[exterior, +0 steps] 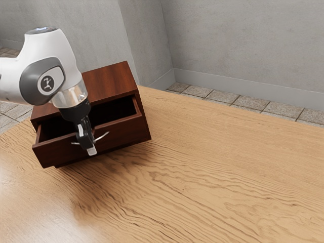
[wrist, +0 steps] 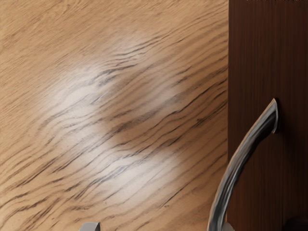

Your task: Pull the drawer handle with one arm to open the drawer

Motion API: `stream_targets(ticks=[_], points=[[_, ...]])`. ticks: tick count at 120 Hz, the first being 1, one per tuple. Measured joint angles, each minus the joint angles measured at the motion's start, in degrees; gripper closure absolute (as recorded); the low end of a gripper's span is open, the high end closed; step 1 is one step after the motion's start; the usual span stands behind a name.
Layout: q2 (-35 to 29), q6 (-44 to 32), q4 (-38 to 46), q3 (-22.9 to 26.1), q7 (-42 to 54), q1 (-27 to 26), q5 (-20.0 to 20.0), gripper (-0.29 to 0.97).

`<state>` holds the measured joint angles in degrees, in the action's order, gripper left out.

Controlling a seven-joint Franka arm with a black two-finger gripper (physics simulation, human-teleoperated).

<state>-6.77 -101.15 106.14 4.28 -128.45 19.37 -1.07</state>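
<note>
- The small dark wooden cabinet [exterior: 109, 81] stands on the light wood table [exterior: 212, 177], toward the exterior view's left, near the table's far edge
- Its drawer [exterior: 119, 132] is slid partway out of the cabinet, so the hollow inside shows from above
- The curved metal handle [exterior: 103, 135] sits on the drawer front, which faces the near side of the table
- The white arm comes in from the exterior view's left, and the black gripper [exterior: 86, 141] points down in front of the drawer, right at the handle
- The jaws stand apart; the handle lies against one fingertip [exterior: 91, 150] and is not clamped from both sides
- In the wrist view, the handle [wrist: 240, 163] arcs off the dark drawer front [wrist: 269, 67] just beside the hand, with table grain [wrist: 96, 96] below
- Grey walls [exterior: 228, 35] and floor tiles [exterior: 253, 103] lie beyond the table
</note>
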Motion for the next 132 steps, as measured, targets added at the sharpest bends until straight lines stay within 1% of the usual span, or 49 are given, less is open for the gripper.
stream_targets(ticks=[70, 108, 132], points=[[-4.9, 0.1, 4.7, -0.1, -0.6, -2.1, 0.7, 0.44], [-5.4, 0.0, 5.0, 0.1, -0.9, -2.0, 0.6, 0.44], [-5.7, 0.0, 4.9, 0.4, -1.1, -1.8, 0.4, 0.42]])
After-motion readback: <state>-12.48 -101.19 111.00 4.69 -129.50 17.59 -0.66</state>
